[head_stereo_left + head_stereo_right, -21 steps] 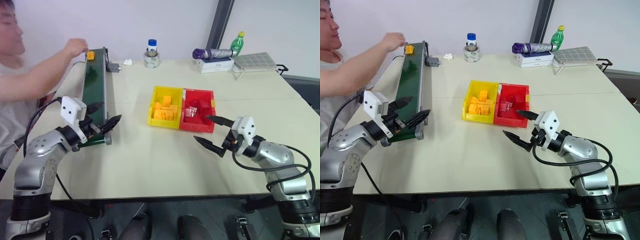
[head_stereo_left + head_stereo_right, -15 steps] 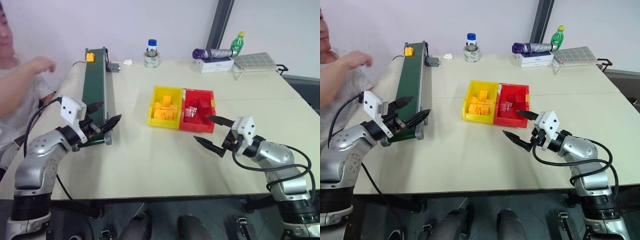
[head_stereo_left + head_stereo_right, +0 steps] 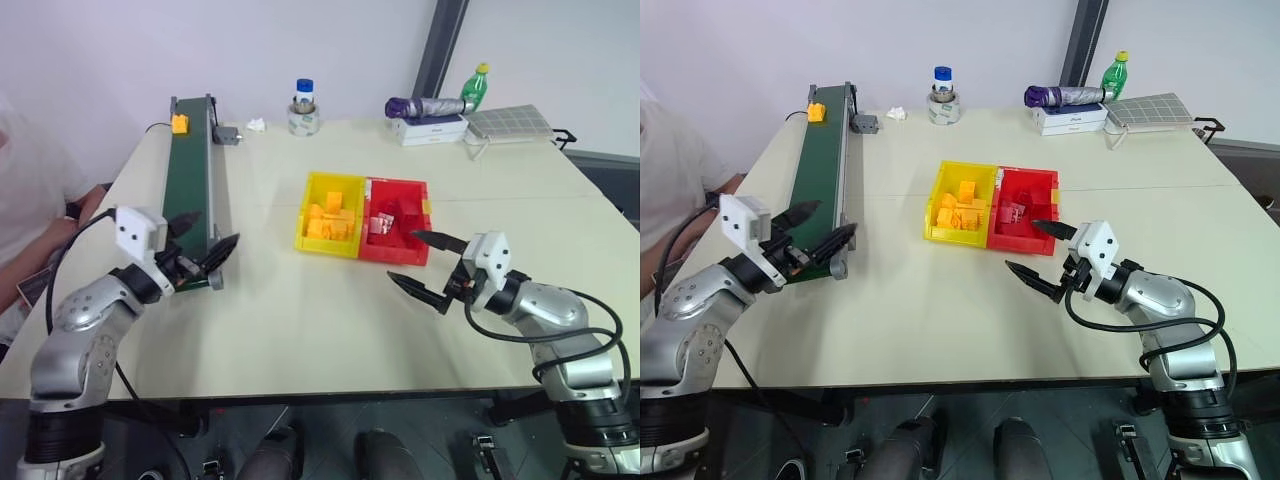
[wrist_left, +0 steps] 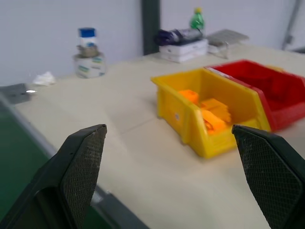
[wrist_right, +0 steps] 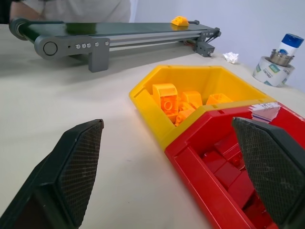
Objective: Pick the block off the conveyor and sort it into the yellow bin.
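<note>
A small orange-yellow block (image 3: 180, 124) lies on the far end of the dark green conveyor (image 3: 190, 180), which runs along the table's left side. The block (image 5: 180, 20) is also in the right wrist view. My left gripper (image 3: 218, 226) is open and empty at the conveyor's near end, pointing right toward the bins. The yellow bin (image 3: 322, 247) stands mid-table with several orange blocks inside. To the right of the bins, my right gripper (image 3: 402, 255) is open and empty, just above the table and pointing at them. Both wrist views show the yellow bin (image 4: 190, 119) between spread fingers.
A red bin (image 3: 397, 250) with pinkish blocks is joined to the yellow bin's right side. At the table's back stand a blue-lidded jar (image 3: 304, 108), a purple umbrella on a white box (image 3: 428, 112) and a green bottle (image 3: 476, 86). A person (image 3: 25, 190) sits at the left edge.
The person's hand has let go of the block at the conveyor's far end and drawn back out of the scene. The block has ridden slightly nearer on the belt. My left arm has moved a little.
</note>
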`<act>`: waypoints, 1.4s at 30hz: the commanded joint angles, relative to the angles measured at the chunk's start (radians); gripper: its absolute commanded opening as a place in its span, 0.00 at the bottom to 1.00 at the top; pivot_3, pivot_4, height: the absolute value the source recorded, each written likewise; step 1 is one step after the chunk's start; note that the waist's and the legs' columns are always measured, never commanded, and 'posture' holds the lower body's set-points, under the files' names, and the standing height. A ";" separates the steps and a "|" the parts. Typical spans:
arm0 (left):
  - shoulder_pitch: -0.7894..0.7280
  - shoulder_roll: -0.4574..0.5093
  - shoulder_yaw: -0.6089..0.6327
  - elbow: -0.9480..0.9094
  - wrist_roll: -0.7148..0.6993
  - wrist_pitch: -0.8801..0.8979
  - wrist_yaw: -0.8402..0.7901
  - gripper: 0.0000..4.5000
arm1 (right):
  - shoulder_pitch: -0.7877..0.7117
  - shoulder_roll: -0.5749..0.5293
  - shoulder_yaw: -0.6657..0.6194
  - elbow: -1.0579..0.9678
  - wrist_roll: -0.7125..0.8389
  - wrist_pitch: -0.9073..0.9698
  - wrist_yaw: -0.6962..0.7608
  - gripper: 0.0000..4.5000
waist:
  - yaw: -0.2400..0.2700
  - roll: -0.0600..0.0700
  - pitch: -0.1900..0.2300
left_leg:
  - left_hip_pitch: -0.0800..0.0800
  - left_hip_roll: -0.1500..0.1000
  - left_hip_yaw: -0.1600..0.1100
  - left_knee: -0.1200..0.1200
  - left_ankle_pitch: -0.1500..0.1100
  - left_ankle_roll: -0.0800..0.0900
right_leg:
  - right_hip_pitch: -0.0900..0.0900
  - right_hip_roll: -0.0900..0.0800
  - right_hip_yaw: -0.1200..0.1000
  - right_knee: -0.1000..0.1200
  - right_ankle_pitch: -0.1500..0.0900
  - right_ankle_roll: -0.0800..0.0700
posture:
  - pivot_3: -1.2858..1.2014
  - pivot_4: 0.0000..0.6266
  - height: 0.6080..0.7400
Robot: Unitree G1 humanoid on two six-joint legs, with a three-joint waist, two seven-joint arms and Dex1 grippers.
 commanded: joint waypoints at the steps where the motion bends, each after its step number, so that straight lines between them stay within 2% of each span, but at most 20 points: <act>1: 0.036 -0.064 0.053 -0.072 0.104 -0.082 0.174 0.99 | -0.025 -0.003 -0.016 -0.011 0.010 -0.021 0.006 1.00 | 0.001 0.000 0.000 | 0.000 0.000 0.000 0.000 0.000 0.000 | 0.000 0.000 0.000 0.000 0.000 0.000 | 0.52 0.24 1.00; 6: 0.122 -0.195 0.044 -0.176 0.276 -0.101 0.418 0.99 | -0.034 0.001 -0.014 -0.006 0.013 -0.022 0.012 1.00 | 0.002 0.000 0.000 | 0.000 0.000 0.001 0.001 0.000 0.000 | 0.001 0.000 0.000 0.000 0.000 0.000 | 0.52 0.24 1.00; 10: 0.160 -0.256 0.024 -0.210 0.340 -0.077 0.504 0.99 | -0.036 0.003 -0.017 -0.003 0.016 -0.025 0.017 1.00 | 0.008 -0.001 0.000 | 0.000 0.000 0.000 0.001 0.000 0.000 | 0.001 0.000 0.000 0.001 0.000 0.000 | 0.52 0.24 1.00; 16: 0.189 -0.283 -0.007 -0.217 0.394 -0.072 0.539 0.99 | -0.036 0.004 -0.015 -0.007 0.014 -0.024 0.017 1.00 | 0.023 -0.001 0.000 | 0.001 0.000 0.001 0.002 0.000 0.000 | 0.002 0.000 -0.001 0.001 0.000 0.000 | 0.52 0.24 1.00; 42: 0.098 -0.299 -0.032 -0.160 0.407 -0.036 0.582 0.99 | -0.032 0.004 -0.017 -0.004 0.009 -0.026 0.014 1.00 | 0.023 -0.001 0.000 | 0.001 0.000 0.001 0.002 0.000 0.000 | 0.002 0.001 -0.001 0.001 0.000 0.000 | 0.52 0.24 1.00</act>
